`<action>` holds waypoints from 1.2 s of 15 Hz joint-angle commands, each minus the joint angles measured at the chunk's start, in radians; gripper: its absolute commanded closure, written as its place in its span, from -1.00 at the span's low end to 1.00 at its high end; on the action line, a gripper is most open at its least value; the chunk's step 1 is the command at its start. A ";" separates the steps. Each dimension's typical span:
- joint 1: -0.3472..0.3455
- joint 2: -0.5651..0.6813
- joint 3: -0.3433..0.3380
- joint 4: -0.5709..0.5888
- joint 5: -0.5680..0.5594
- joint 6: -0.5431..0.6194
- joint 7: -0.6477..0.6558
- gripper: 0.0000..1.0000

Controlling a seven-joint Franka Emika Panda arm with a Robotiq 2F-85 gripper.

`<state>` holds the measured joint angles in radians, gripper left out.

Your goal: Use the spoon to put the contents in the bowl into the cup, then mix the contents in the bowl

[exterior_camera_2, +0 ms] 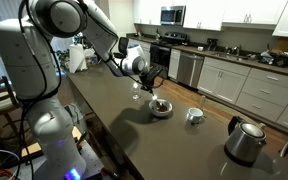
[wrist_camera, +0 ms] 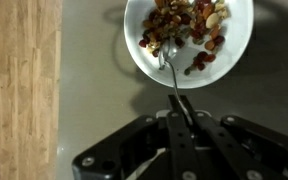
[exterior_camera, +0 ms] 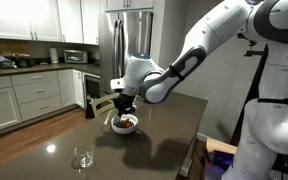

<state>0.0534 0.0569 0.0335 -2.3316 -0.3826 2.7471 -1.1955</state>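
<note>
The gripper (wrist_camera: 181,120) was clenched on the spoon (wrist_camera: 171,75) handle, its tip dipped among the contents (wrist_camera: 184,22) of the bowl (wrist_camera: 220,64) just ahead. In an exterior view the cup (exterior_camera_2: 194,115) stood beyond the bowl.

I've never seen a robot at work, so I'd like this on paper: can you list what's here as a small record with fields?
Place: kitchen, dark counter
Gripper: over the bowl, shut on the spoon handle
Spoon: tip down in the contents
Bowl: white, round, on the counter
Contents: brown and reddish chunks, heaped in the bowl
Cup: small, white, beside the bowl, not touching it
Glass: clear, standing apart from the bowl
Kettle: metal, further along the counter past the cup
</note>
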 commanded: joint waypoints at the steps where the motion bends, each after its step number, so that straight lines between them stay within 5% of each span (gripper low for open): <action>1: -0.019 0.046 -0.001 0.059 0.031 0.029 -0.012 0.95; 18: -0.099 0.093 -0.064 0.131 0.033 0.031 0.003 0.95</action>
<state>-0.0253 0.1300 -0.0320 -2.2091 -0.3683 2.7626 -1.1919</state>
